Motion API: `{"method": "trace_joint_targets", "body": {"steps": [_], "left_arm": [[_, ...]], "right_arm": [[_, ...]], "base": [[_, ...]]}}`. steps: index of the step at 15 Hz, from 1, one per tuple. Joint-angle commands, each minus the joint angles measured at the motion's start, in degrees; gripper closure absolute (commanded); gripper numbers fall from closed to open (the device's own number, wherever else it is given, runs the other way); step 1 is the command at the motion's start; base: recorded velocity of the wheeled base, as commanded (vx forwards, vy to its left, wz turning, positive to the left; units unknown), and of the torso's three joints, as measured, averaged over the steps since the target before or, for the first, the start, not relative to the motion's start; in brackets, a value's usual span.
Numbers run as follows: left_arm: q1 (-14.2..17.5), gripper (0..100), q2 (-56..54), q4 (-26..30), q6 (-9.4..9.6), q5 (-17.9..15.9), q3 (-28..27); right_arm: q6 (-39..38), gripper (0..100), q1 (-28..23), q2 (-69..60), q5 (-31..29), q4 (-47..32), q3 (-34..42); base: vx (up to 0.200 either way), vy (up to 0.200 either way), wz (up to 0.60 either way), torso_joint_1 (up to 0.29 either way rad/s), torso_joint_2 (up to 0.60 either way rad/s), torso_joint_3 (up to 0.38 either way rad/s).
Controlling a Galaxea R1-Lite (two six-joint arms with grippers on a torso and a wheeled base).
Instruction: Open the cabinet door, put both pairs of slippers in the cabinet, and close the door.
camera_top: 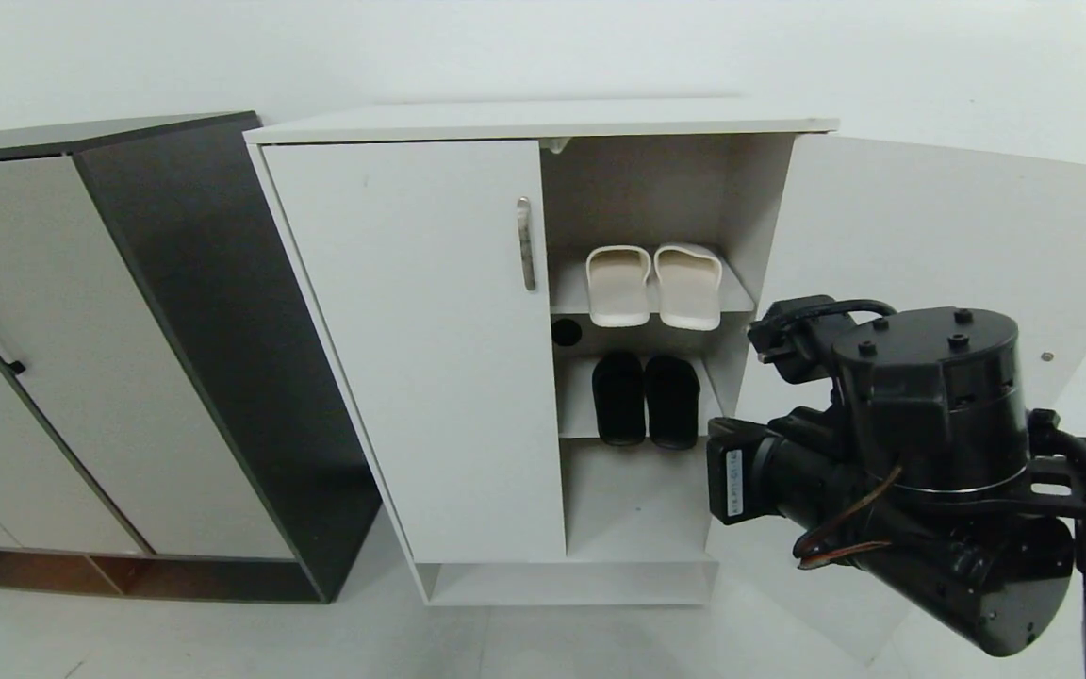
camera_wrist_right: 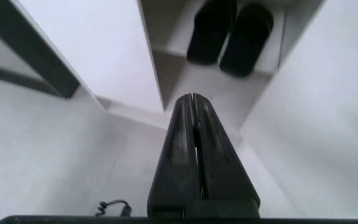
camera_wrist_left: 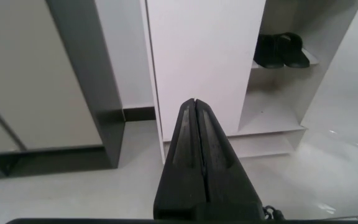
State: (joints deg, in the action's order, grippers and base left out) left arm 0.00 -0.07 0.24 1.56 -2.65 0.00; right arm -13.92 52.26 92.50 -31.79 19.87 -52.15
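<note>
The white cabinet [camera_top: 411, 330] has its right door [camera_top: 929, 236] swung wide open and its left door shut. On the upper shelf lies a pair of white slippers [camera_top: 653, 285]. A pair of black slippers [camera_top: 645, 398] [camera_wrist_left: 281, 51] [camera_wrist_right: 230, 34] lies side by side on the shelf below. My right arm [camera_top: 920, 453] hangs in front of the open door, low on the right. Its gripper [camera_wrist_right: 193, 98] is shut and holds nothing, pointing at the cabinet's lower compartment. My left gripper [camera_wrist_left: 194, 102] is also shut and holds nothing, over the floor before the closed left door.
A dark cabinet [camera_top: 175, 330] with light doors stands at an angle, close to the left of the white one. A metal handle [camera_top: 526, 243] sits on the closed left door. Pale floor [camera_top: 222, 641] spreads in front of both cabinets.
</note>
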Motion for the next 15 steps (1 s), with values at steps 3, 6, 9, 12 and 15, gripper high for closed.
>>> {"method": "trace_joint_targets", "body": {"steps": [3, 6, 9, 12, 15], "left_arm": [[0.00, 100, 0.07, 0.02, 0.02, 0.01, 0.00], [0.00, 100, 0.07, 0.02, 0.02, 0.01, 0.00], [0.00, 100, 0.07, 0.02, 0.02, 0.01, 0.00], [0.00, 100, 0.07, 0.02, 0.02, 0.01, 0.00], [0.00, 100, 0.07, 0.02, 0.02, 0.01, 0.00]], "right_arm": [[0.74, 100, 0.03, 0.84, 0.06, 0.08, 0.74], [0.74, 100, 0.03, 0.84, 0.06, 0.17, 1.17], [0.74, 100, 0.03, 0.84, 0.06, 0.26, 1.53], [0.74, 100, 0.03, 1.19, 0.15, 0.26, 1.53], [0.74, 100, 0.03, 2.07, 0.15, 0.26, 1.61]], "base": [[0.000, 0.000, 0.00, 0.000, 0.00, 0.000], [0.000, 0.000, 0.00, 0.000, 0.00, 0.000], [0.000, 0.000, 0.00, 0.000, 0.00, 0.000], [0.000, 0.000, 0.00, 0.000, 0.00, 0.000], [0.000, 0.000, 0.00, 0.000, 0.00, 0.000]]}}
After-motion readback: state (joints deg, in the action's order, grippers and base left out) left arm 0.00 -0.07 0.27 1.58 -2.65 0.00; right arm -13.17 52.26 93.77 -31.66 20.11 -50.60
